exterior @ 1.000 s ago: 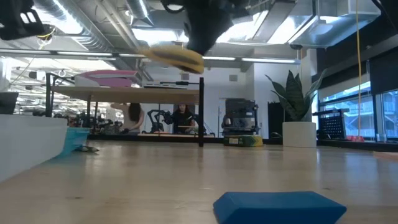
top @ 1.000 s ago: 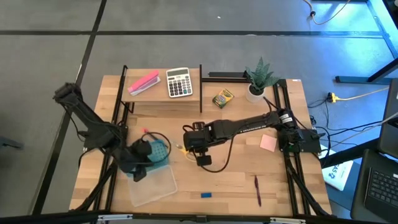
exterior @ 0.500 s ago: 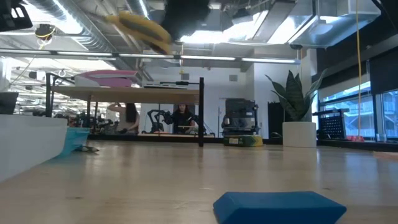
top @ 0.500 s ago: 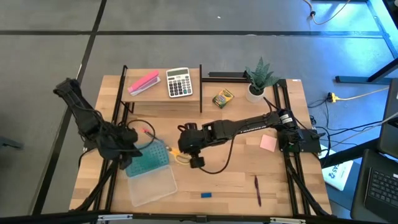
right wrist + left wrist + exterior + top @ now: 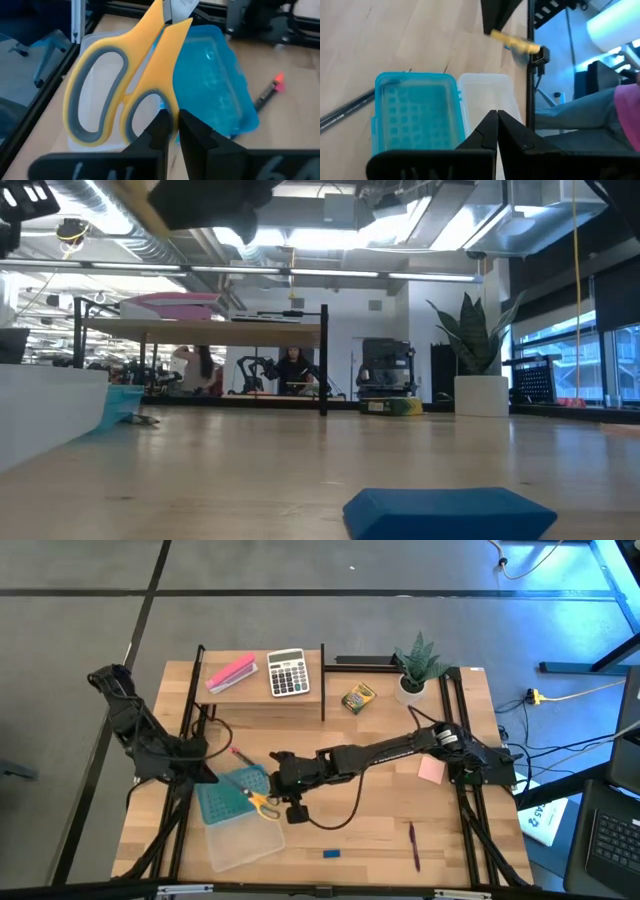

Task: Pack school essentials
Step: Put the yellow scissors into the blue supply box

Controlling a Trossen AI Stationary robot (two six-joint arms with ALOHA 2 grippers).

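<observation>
Yellow-handled scissors (image 5: 122,87) are clamped in the right gripper (image 5: 283,802), whose fingers are pinched on the handles. The high view places that gripper at the right edge of the blue pencil case (image 5: 232,796), with the scissors hanging over the junction between the blue tray and its clear lid (image 5: 242,836). The right wrist view confirms this: both handle loops hang over the case, blue half to one side, clear half to the other.

The case lies open on the wooden table (image 5: 380,830), left of centre. The left gripper (image 5: 200,772) sits at the far left corner of the case, jaws fully closed and holding nothing; its wrist view shows the two fingers pressed together above the clear lid.

The red-tipped pencil (image 5: 236,754) lies on the table just beyond the case. The blue eraser (image 5: 331,853) rests near the front edge, and the dark-red pen (image 5: 413,845) lies well to its right. The crayon box (image 5: 358,698) stands toward the back, close to a potted plant (image 5: 415,665).

A raised shelf (image 5: 262,692) at the rear carries a grey calculator (image 5: 288,672) and a pink block (image 5: 231,673). A pink sticky-note pad (image 5: 431,770) lies on the right side of the table.
</observation>
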